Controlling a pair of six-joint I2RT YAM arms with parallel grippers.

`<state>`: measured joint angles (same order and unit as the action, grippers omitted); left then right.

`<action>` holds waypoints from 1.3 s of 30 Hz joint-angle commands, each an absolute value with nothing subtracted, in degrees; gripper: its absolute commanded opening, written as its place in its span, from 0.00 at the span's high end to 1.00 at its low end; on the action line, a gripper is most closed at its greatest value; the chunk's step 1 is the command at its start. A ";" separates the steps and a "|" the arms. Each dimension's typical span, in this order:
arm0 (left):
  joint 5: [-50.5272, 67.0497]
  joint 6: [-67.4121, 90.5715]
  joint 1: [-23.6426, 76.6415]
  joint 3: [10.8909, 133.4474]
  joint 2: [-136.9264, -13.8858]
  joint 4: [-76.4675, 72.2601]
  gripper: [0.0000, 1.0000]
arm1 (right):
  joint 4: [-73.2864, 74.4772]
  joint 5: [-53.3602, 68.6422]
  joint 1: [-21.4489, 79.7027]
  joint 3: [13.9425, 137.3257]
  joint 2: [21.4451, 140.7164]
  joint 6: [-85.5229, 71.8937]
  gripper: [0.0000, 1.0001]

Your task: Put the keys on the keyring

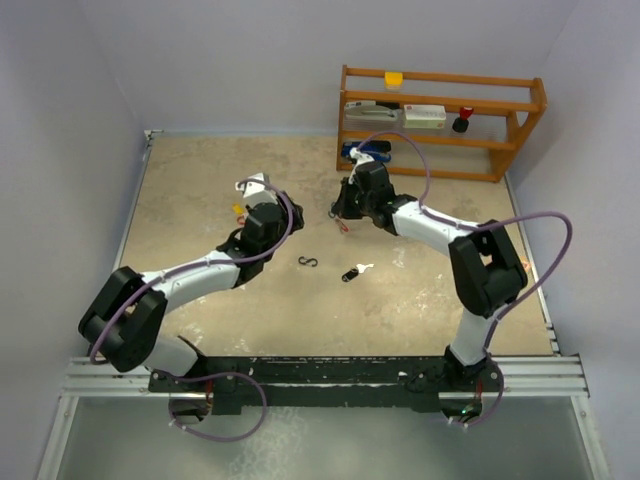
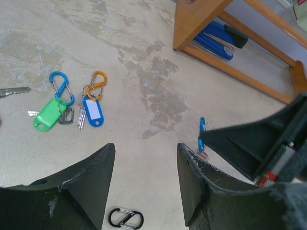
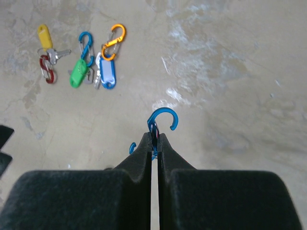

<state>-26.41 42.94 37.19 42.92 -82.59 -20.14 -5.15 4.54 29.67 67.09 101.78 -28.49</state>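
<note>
My right gripper [image 3: 154, 136] is shut on the keyring, a blue S-shaped clip [image 3: 163, 120], just above the table; a small reddish piece [image 2: 204, 154] hangs under it. Keys lie in a group on the table: a yellow-tagged key [image 3: 44, 36], a green-tagged key [image 2: 49, 114] and a blue-tagged key [image 2: 93, 111], among red [image 3: 46, 70], blue [image 2: 59, 84] and orange [image 2: 98, 82] clips. A black fob [image 1: 350, 274] lies apart in the middle. My left gripper [image 2: 146, 148] hangs open and empty right of the group. A black S-clip [image 2: 125, 218] lies beneath it.
A wooden rack [image 1: 440, 120] stands at the back right, with a blue stapler [image 2: 218, 39] on its lowest shelf. The yellow-tagged key [image 2: 13, 91] lies at the left of the group. The right gripper [image 2: 259, 148] hangs close to my left gripper's right finger.
</note>
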 commanded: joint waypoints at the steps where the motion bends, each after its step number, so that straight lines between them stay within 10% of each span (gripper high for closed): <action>1: -27.21 44.10 37.00 41.95 -79.52 -20.92 0.48 | -4.54 8.02 30.36 74.16 105.68 -26.55 1.00; 39: -27.86 44.54 36.47 39.59 -78.13 -21.01 0.48 | -12.66 18.78 30.15 82.05 119.34 -38.75 0.73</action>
